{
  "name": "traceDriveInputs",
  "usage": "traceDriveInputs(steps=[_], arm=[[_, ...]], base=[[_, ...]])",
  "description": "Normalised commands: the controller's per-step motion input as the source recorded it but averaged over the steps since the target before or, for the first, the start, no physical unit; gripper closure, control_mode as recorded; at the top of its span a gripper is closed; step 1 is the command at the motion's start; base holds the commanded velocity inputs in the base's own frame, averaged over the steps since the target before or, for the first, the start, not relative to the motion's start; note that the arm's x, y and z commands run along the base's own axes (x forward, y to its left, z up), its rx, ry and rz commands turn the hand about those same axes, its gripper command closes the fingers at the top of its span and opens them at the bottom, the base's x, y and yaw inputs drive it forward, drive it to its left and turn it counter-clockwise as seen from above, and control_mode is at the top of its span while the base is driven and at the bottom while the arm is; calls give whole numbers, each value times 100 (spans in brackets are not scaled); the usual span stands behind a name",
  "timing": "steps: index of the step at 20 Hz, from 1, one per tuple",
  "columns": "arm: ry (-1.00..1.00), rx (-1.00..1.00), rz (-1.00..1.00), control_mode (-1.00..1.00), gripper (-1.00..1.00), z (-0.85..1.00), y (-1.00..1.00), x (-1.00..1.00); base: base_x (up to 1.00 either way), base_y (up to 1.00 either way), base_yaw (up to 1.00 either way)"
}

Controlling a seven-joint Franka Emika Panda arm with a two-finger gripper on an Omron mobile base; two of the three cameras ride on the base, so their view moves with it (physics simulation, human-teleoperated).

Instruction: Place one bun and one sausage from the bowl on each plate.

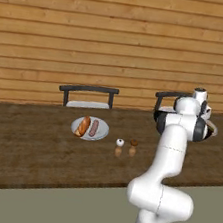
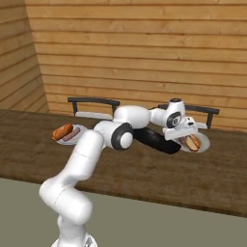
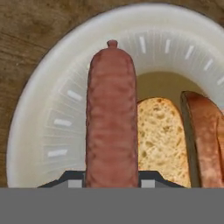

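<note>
Wooden plank walls rise behind a long dark wood table (image 1: 27,146), with two dark chairs (image 1: 88,96) pushed in along its far edge.

At the far right of the table, the gripper (image 2: 185,135) hangs low over a pale plate (image 2: 205,144). In the hand view a sausage (image 3: 112,118) stands between the two finger tips, which sit close against its sides at the bottom of the picture, so the jaws are narrowed around it and appear to grip it. The sausage runs lengthwise away from the hand, over the plate's (image 3: 43,113) inner face. Whether its far end touches the plate I cannot tell.

On that same plate, just beside the sausage, lies a bun (image 3: 175,135), split open with its pale crumb facing up and its brown crust along the right side. In the right base view the bun (image 2: 193,143) shows beneath the hand.

The black bowl (image 2: 157,140) is tipped up against the arm, between the arm's elbow and that plate, close to the plate's near-left rim. Its contents are hidden by the arm.

A second plate (image 1: 103,131) sits well apart to the left, in front of the left chair. It holds a bun (image 1: 83,126) and a sausage (image 1: 94,127) side by side.

Two small shakers (image 1: 126,147), one with a white top and one brown, stand near each other on the table, between the left plate and the arm.
</note>
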Motion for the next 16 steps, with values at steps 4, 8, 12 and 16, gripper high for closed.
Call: traceDriveInputs(steps=[4, 8, 12, 16], arm=[[0, 0, 0, -100, -100, -36, -19, 13], [-2, 0, 0, -100, -100, -23, -10, 3], [-18, 0, 0, -100, -100, 3, 2, -25], [-33, -3, 0, -100, -100, 23, 44, -60]], base=[[0, 0, 0], [0, 0, 0], [0, 0, 0], [0, 0, 0]])
